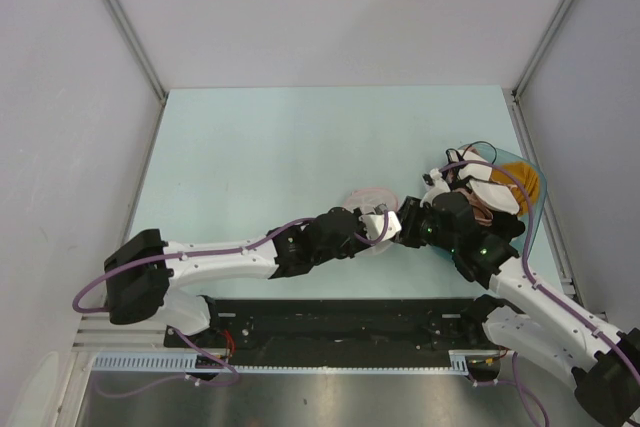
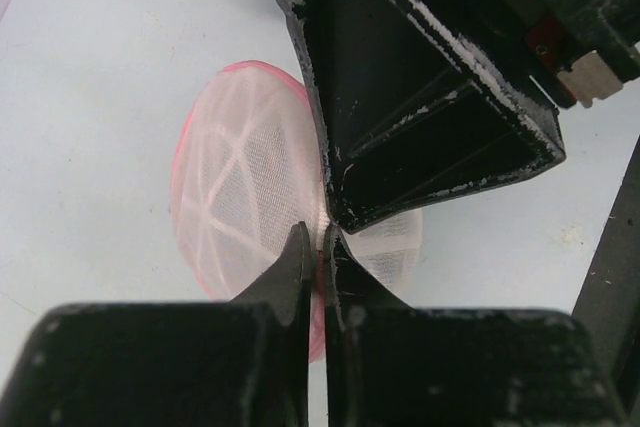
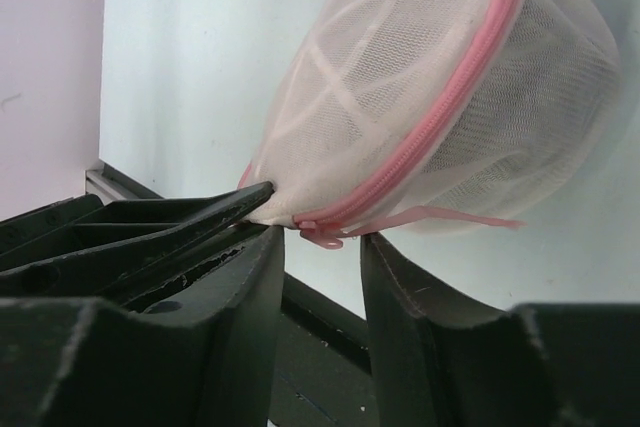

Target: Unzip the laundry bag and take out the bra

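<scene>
The laundry bag [image 1: 366, 197] is a small white mesh dome pouch with a pink zipper, held just above the pale table. My left gripper [image 2: 318, 245] is shut on the bag's edge [image 2: 250, 177] next to the zipper end. In the right wrist view the bag [image 3: 430, 97] hangs over my right gripper [image 3: 320, 239], which is open. The pink zipper pull [image 3: 322, 236] dangles between its fingertips, unclamped. The left gripper's fingers [image 3: 205, 209] pinch the mesh right beside it. The zipper looks closed. The bra is hidden from view. From above, the left gripper [image 1: 384, 219] and right gripper [image 1: 408, 221] meet at the bag.
A teal basin [image 1: 534, 209] with orange cloth [image 1: 520, 180] and white items stands at the table's right edge, just behind the right arm. The right gripper's dark finger [image 2: 420, 97] fills the upper left wrist view. Grey walls enclose the table on three sides.
</scene>
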`<control>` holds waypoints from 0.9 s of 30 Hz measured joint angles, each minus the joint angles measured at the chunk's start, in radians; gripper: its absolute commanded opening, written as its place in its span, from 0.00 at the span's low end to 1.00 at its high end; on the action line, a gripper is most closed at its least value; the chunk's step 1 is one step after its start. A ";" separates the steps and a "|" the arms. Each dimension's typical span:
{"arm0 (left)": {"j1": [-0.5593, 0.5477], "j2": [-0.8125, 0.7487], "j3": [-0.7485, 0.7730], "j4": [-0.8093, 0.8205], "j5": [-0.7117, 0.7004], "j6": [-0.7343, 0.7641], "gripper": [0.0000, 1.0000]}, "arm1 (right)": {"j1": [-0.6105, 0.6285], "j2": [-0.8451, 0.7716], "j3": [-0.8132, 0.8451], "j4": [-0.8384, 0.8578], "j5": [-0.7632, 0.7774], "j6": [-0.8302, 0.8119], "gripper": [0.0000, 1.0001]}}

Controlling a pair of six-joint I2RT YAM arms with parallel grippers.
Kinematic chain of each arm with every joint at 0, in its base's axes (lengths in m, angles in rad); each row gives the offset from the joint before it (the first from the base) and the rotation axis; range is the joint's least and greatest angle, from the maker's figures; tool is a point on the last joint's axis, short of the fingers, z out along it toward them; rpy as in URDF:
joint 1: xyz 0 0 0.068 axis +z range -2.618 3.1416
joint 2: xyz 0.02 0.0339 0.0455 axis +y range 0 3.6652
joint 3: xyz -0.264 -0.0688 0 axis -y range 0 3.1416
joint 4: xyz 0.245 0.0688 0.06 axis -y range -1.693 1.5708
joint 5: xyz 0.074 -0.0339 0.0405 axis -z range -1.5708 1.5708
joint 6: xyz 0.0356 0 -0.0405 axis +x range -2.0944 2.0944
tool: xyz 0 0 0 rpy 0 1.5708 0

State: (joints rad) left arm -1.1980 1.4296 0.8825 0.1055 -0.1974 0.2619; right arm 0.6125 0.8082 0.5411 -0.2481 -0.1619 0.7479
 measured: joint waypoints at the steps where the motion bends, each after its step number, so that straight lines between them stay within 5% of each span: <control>1: 0.000 0.000 0.000 0.000 0.000 0.000 0.00 | 0.002 0.001 0.000 0.002 0.000 -0.002 0.32; 9: 0.000 0.000 0.000 0.000 0.003 0.000 0.01 | 0.015 0.000 0.000 0.023 -0.002 0.003 0.20; 15: 0.001 -0.001 0.000 0.000 0.003 0.000 0.00 | 0.017 -0.003 0.000 0.021 0.008 0.000 0.00; 27: 0.000 -0.005 -0.001 0.006 0.020 0.000 0.00 | 0.016 -0.063 0.000 -0.041 0.064 0.007 0.00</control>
State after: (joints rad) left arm -1.1976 1.4242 0.8818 0.1112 -0.1776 0.2619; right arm 0.6285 0.7456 0.5411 -0.2893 -0.0975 0.7547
